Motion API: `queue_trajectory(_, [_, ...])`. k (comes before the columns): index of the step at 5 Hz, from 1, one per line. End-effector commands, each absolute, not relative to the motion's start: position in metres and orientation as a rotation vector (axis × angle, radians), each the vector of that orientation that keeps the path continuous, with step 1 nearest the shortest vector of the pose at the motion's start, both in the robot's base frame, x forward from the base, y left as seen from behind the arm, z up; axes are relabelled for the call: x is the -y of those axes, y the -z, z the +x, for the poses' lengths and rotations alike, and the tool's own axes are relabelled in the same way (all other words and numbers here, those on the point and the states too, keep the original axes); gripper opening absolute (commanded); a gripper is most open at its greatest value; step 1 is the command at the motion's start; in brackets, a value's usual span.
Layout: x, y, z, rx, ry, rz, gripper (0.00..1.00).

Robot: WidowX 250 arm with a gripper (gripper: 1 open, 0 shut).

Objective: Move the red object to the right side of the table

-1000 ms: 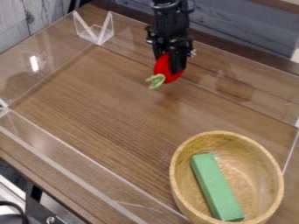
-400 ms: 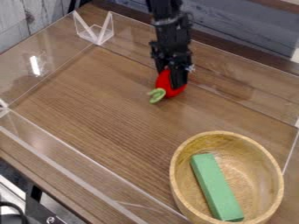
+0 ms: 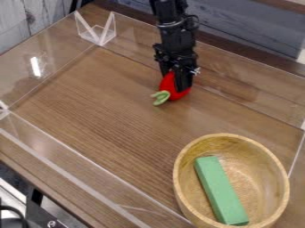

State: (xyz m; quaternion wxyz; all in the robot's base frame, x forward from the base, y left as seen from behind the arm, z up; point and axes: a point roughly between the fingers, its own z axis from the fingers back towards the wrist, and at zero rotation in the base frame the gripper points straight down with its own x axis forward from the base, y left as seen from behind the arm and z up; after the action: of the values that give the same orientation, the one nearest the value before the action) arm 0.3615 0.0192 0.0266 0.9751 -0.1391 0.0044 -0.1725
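The red object, a small rounded toy fruit with a light-green leafy end pointing left, is at the middle back of the brown wood-grain table. My black gripper comes down from above and is shut on the red object's upper part. The fruit sits at or just above the tabletop; I cannot tell whether it touches.
A round wooden bowl holding a green rectangular block stands at the front right. Low clear acrylic walls edge the table, with a small clear stand at the back left.
My gripper has carried the red object down and slightly right, closer to the tabletop. In the last half second almost nothing moved.
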Motion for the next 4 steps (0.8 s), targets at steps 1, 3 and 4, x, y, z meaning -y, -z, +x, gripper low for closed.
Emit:
queue_trajectory(1, [-0.003, -0.027, 0.37, 0.002, 0.391, -0.272, 0.0])
queue_trajectory(3, [0.02, -0.044, 0.37, 0.055, 0.283, -0.276, 0.0])
queue_trajectory(4, [0.03, -0.043, 0.372, 0.059, 0.253, -0.274, 0.0])
